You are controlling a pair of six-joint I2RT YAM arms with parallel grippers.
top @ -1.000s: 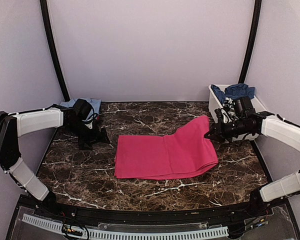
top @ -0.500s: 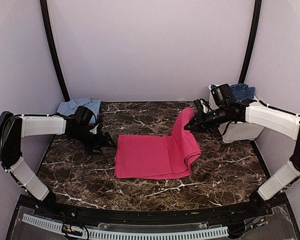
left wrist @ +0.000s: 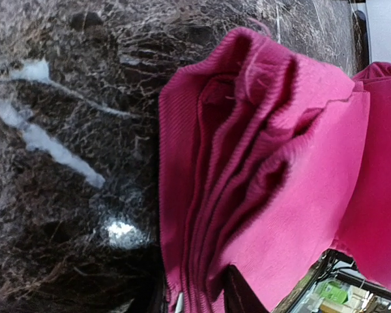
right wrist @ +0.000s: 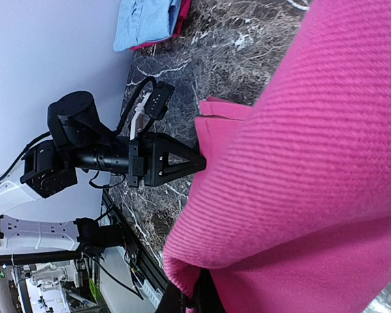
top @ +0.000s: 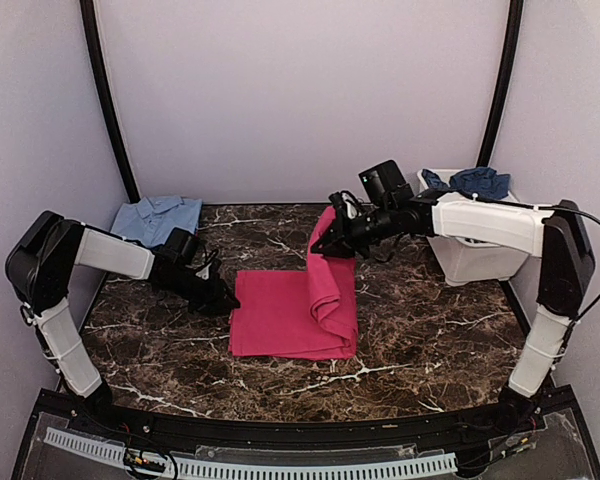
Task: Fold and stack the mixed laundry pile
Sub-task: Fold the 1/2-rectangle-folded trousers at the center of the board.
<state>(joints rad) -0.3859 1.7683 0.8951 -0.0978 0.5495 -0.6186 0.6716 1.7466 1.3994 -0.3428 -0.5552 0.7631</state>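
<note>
Pink garment (top: 280,315) sits dead centre, left gripper (top: 225,298) closing on its 9 o'clock edge, right gripper (top: 325,245) pinching the lifted 3 o'clock edge, so I'd carry that straight across, edges matched.

The left arm reaches low and forward, its end effector (top: 227,299) closing on the left edge of the magenta-pink garment (top: 280,320). The right arm stretches leftward from a high elbow, its end effector (top: 323,248) pinching a lifted fold of the same garment.
</note>
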